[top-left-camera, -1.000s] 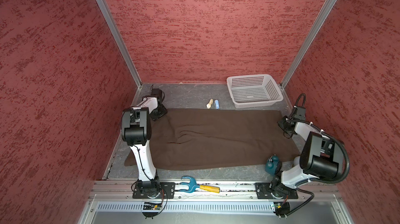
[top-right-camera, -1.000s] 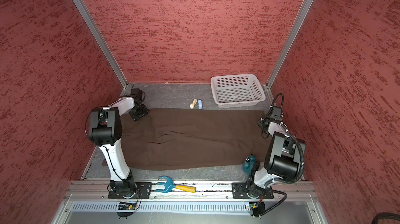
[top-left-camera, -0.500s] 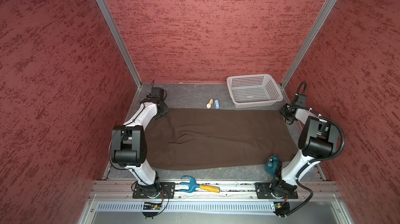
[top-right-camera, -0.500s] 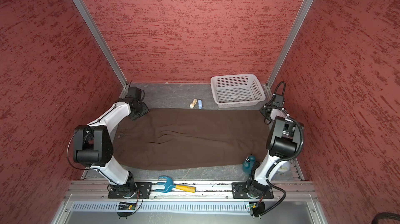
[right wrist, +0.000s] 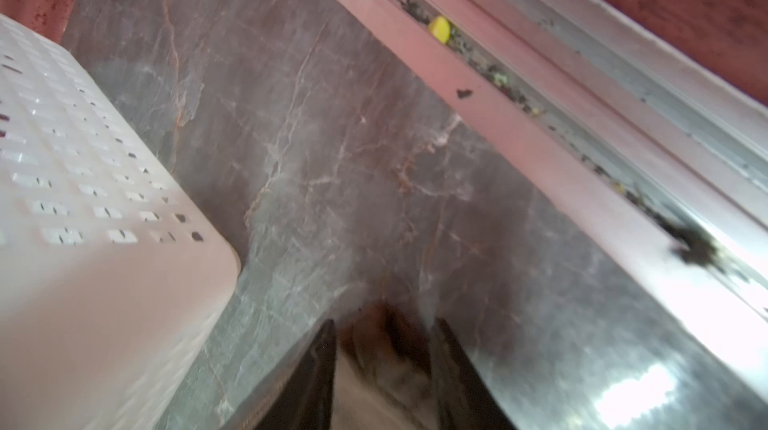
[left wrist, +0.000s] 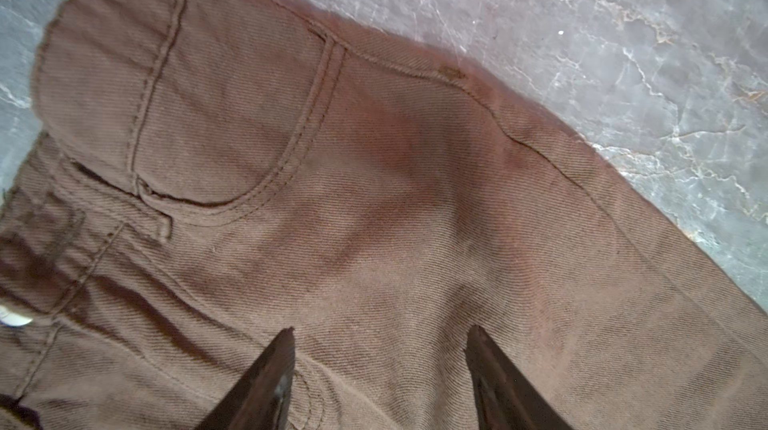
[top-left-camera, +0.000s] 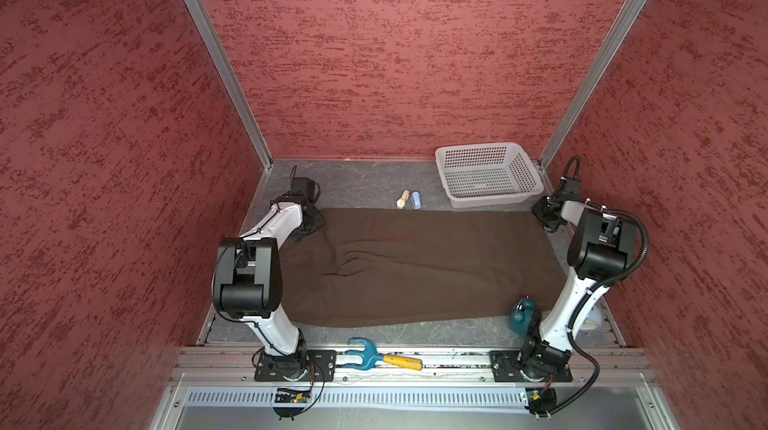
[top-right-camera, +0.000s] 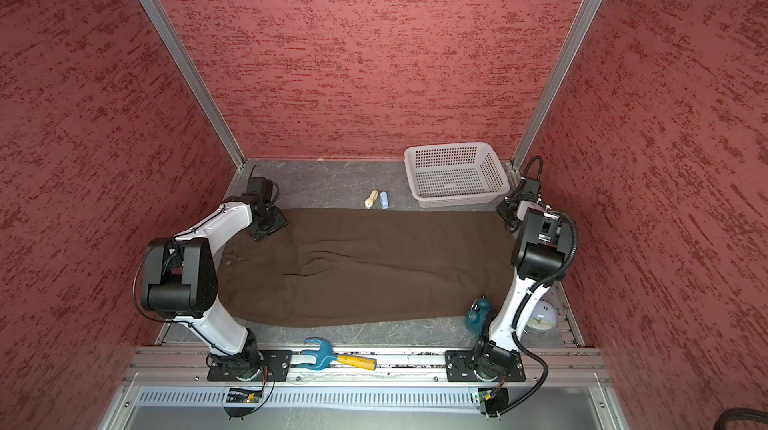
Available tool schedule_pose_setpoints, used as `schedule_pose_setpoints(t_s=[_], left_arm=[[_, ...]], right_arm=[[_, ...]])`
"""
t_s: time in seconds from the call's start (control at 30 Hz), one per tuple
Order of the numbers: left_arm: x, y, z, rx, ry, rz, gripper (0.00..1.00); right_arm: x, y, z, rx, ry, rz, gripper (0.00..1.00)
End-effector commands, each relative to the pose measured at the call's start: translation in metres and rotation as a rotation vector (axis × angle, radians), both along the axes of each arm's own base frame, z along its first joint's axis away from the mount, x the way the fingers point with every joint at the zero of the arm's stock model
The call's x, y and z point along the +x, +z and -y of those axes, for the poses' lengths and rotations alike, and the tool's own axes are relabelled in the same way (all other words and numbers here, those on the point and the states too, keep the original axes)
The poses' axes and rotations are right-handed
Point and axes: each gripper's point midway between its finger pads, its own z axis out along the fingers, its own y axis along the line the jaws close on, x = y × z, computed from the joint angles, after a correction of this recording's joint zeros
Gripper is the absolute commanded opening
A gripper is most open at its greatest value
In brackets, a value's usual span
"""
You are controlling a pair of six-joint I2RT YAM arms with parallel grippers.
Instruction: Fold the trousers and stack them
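**Trousers lying flat, no fold made yet**

The left jaws are standing apart and holding nothing. They are hanging just over the waist end of the trousers [left wrist: 374, 199], close to a pocket. The right jaws are still part open, just closing on a corner of a leg end, with brown cloth sitting between them, though that view is blurry.

Between the two sets of jaws, the trousers are lying spread out long and flat on the desk [top-left-camera: 365, 183], with a few wrinkles in the middle. So the laying out is looking done. The folding is not looking started, and the stacking is waiting too.

Just past the right jaws, the white basket [top-left-camera: 490, 199] is sitting with nothing in it.
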Motion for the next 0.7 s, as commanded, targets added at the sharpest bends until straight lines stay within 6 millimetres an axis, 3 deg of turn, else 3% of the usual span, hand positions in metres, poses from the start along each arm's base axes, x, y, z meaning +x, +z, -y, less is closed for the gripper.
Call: schedule_pose_setpoints(t_s=[0.0, 0.1, 0.2, 0.47, 0.57, 0.67], left_arm=[[0.003, -0.002, -0.001, 0.009, -0.010, 0.002, 0.66], [0.004, -0.003, -0.001, 0.005, -0.007, -0.002, 0.66], [0.004, -0.003, 0.002, -0.009, -0.006, -0.002, 0.66], [-0.002, -0.008, 0.005, -0.020, 0.001, -0.013, 0.66], [-0.005, -0.012, 0.006, -0.029, 0.005, -0.022, 0.66], [-0.006, -0.015, 0.008, -0.038, 0.007, -0.028, 0.66]], right_arm=[[0.000, -0.015, -0.001, 0.033, 0.004, -0.033, 0.21], [0.002, -0.014, -0.001, 0.034, 0.004, -0.024, 0.00], [0.007, 0.003, 0.004, 0.007, -0.005, 0.012, 0.00], [0.031, 0.102, 0.032, -0.130, -0.074, 0.178, 0.00], [0.035, 0.123, 0.040, -0.170, -0.092, 0.207, 0.00], [0.040, 0.128, 0.043, -0.175, -0.096, 0.218, 0.00]])
